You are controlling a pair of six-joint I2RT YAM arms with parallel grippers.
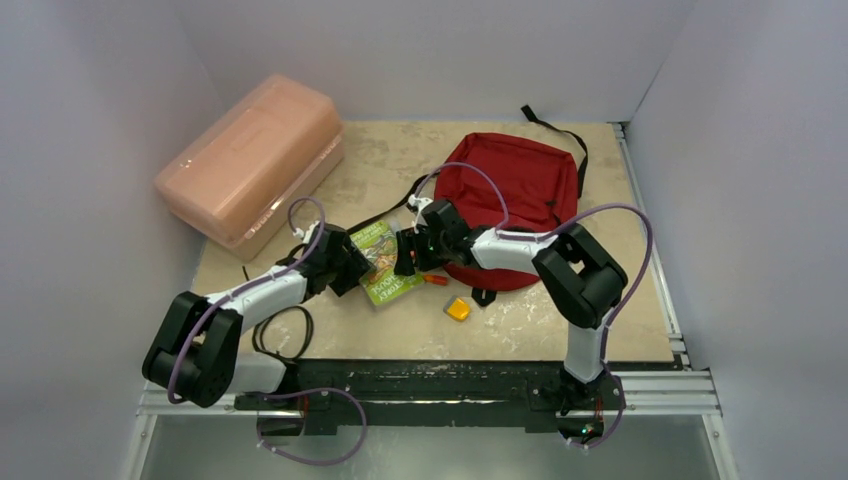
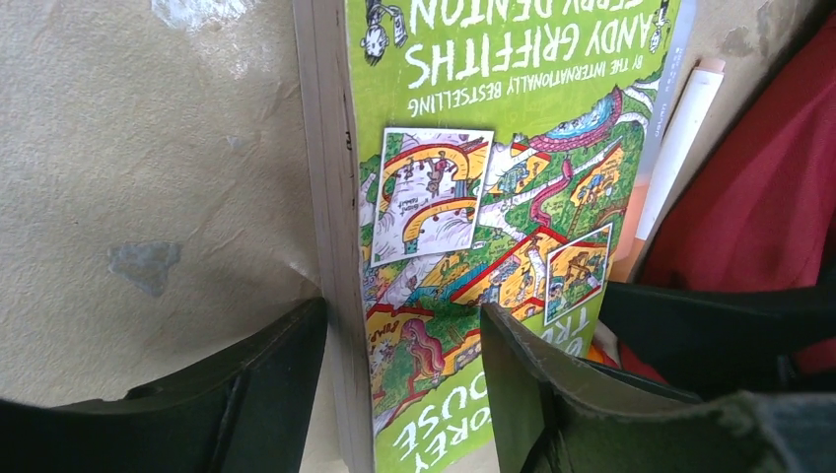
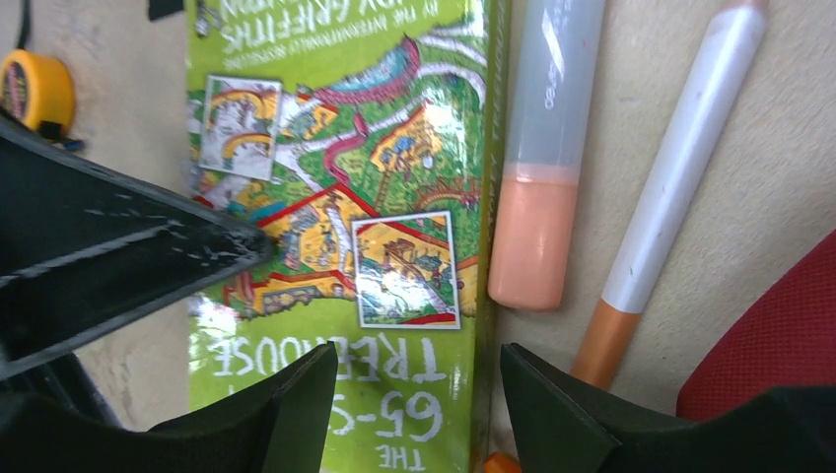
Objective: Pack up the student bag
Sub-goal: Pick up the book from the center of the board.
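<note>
Student bag (image 1: 515,190): lying flat towards the back of the table (image 1: 600,320), right of centre, with no open mouth showing from above.
Progress: early, in my judgement. Nothing is sitting in the bag, and every item is waiting outside it.
Book (image 1: 383,262): lying between the two arms, just left of the bag.
Left gripper (image 2: 404,345): fingers are standing apart astride the book's one long edge. They are not pinching it yet.
Right gripper (image 3: 419,379): fingers are straddling the opposite edge, and they are likewise not pinching it yet.
Remaining: two markers (image 3: 547,148) beside the book, and a small yellow item (image 1: 458,309) nearer the front.
Room: the pink box (image 1: 250,165) is crowding the far left, and walls are closing three sides. The right front of the table is offering space.
</note>
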